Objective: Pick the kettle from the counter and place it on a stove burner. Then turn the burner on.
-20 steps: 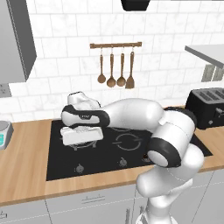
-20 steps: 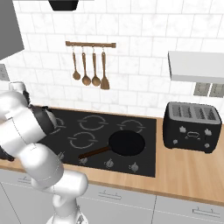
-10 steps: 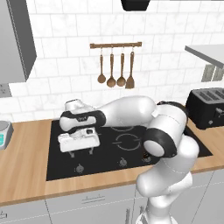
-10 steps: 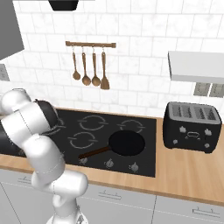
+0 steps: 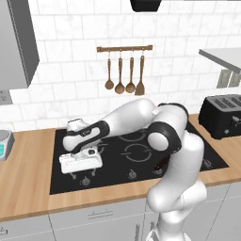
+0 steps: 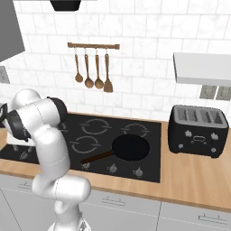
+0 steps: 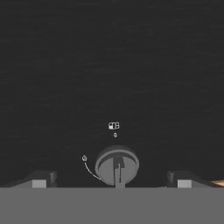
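Observation:
My gripper [image 5: 82, 173] points straight down at the front left of the black cooktop [image 5: 61, 181], just above the row of control knobs. In the hand view the gripper [image 7: 114, 180] is open, with one round grey knob [image 7: 117, 164] between the two fingertips [image 7: 41, 179] and nothing touching it. Grey burner rings [image 5: 136, 153] are marked in the glass right of the hand. The kettle is hidden behind my arm. The wood-grain counter [image 5: 28, 164] runs around the cooktop.
A black frying pan [image 6: 131, 148] sits on the front right ring, its handle pointing left. A black toaster [image 6: 197, 131] stands on the counter to the right. Wooden utensils [image 5: 124, 75] hang on the wall. A small grey device [image 5: 4, 141] sits at the far left.
The hand has come forward and down to the left, from over the left burner area to just above the front knob row. Its jaws have stayed open.

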Controlling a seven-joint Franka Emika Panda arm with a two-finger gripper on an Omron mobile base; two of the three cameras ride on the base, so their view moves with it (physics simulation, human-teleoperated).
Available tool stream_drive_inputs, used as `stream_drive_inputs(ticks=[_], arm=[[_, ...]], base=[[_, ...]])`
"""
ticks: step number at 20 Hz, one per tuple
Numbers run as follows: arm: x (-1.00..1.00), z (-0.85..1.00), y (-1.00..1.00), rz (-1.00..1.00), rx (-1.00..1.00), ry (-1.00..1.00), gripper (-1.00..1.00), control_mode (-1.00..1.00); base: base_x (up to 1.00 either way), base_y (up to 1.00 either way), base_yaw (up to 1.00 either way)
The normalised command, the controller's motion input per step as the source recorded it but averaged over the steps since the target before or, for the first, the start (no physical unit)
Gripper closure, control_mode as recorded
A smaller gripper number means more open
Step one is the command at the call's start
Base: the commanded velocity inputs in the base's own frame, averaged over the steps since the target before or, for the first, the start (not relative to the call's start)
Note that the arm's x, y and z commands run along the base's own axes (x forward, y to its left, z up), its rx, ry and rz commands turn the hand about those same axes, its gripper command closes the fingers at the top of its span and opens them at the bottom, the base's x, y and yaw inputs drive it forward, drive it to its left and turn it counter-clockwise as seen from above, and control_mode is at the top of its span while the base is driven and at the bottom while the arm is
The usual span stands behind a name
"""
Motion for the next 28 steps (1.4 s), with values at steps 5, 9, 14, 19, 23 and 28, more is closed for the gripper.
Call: stream_drive_inputs(ticks=[5,9,14,19,23,28], arm=[[0.03,-0.10,0.04,0.00,-0.02,0.06,-1.00,-1.00],[-0.45,0.00,-0.02,0.00,0.00,0.00,-1.00,-1.00],[-0.25,0.00,-0.06,0.00,0.00,0.00,-1.00,-1.00],[0.05,0.00,-0.12,-0.01,0.00,0.00,-1.00,-1.00],[0.02,0.00,-0.07,-0.01,0.00,0.00,-1.00,-1.00],[0.05,-0.16,0.00,-0.02,0.00,-0.02,-1.00,-1.00]], base=[[0.00,0.00,0.00],[0.00,0.00,0.00],[0.00,0.00,0.00],[0.00,0.00,0.00],[0.00,0.00,0.00],[0.00,0.00,0.00]])
